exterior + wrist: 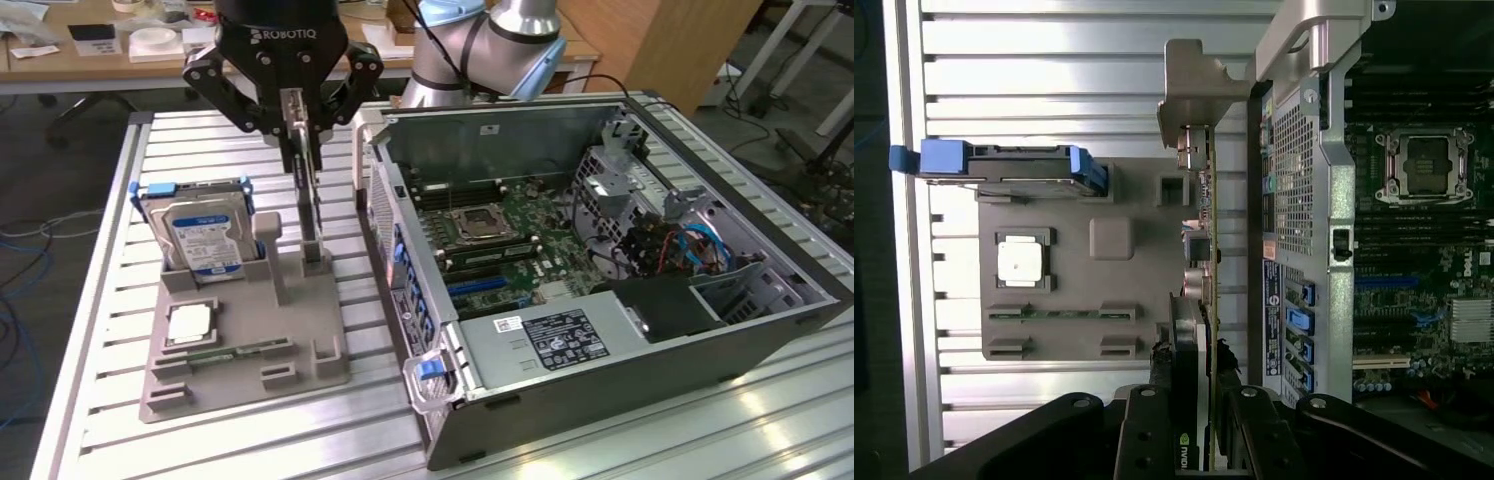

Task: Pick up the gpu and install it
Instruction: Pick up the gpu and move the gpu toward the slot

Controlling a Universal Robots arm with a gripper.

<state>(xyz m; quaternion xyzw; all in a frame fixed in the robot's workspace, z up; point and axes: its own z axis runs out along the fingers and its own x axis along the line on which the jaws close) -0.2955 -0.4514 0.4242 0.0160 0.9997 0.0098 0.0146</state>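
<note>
the gripper (302, 125) is clenched on the top edge of the gpu (310, 200), standing upright in the grey holder (314, 340); best lifted straight up, untilted, until clear of the holder's slot.

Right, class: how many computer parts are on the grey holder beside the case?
4. The hard drive stands at the holder's far end, the CPU lies flat nearer the camera, the memory stick lies nearer still, and the gpu stands upright in the gripper.
</note>
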